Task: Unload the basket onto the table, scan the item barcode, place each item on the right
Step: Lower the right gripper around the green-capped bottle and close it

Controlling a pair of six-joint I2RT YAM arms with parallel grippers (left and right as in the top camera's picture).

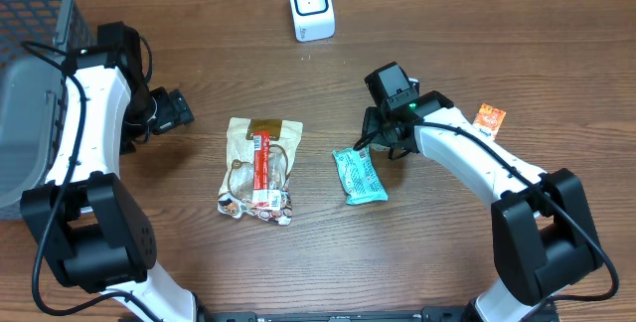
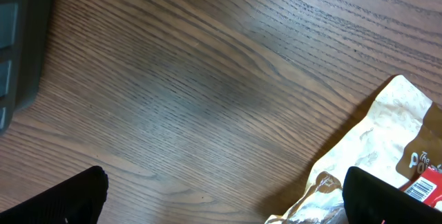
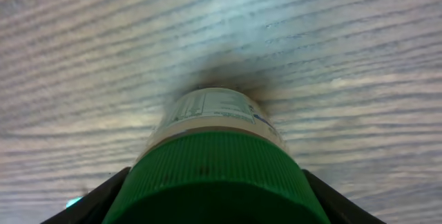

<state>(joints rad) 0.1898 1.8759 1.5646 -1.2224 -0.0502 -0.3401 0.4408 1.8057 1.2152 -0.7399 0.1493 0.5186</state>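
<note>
Jaws of right gripper (image 3: 215, 203) are closed around a small bottle (image 3: 217, 113), pressing both sides of its green cap (image 3: 217, 169). Bottle stands upright on the wood tabletop (image 1: 447, 24), right of centre, hidden under the arm in the overhead view. Jaws of left gripper (image 2: 228, 196) are spread wide w/ nothing btwn them, hovering low over bare wood at the left, next to a tan snack bag (image 1: 260, 168).

Step in hand, by my read: the pick-up. Bottle looks gripped but not lifted yet. Next move prob. needs a straight lift, then a carry up-table to the white scanner (image 1: 311, 6) at the far edge, turning the bottle so its printed label faces the scanner window. Barcode position can't be made out; label print is too blurred.

Other things: teal packet (image 1: 359, 175) lies just beside the right gripper on the near side. Small orange packet (image 1: 488, 120) sits to the right of the arm, and a grey mesh basket (image 1: 30, 24) at far left. Path from bottle to scanner looks free; teal packet is close enough to get nudged on lift-off.
</note>
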